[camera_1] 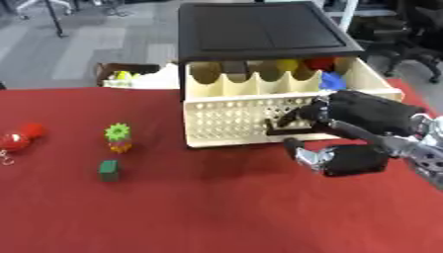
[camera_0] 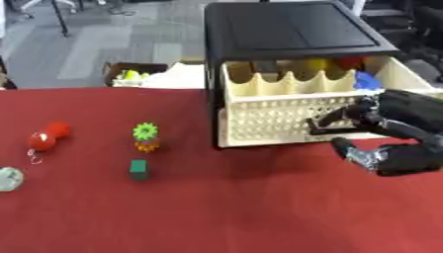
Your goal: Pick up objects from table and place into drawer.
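A black cabinet stands at the back of the red table, its cream perforated drawer pulled out. Yellow, red and blue things lie inside. My right hand comes in from the right, fingers curled round the dark handle on the drawer front. On the table to the left sit a green gear on an orange piece, a green cube, two joined red balls and a pale round thing at the edge. My left hand is out of sight.
Behind the table's far edge is a cardboard box with small items, then grey floor and chair legs. The table's far edge runs just behind the loose objects.
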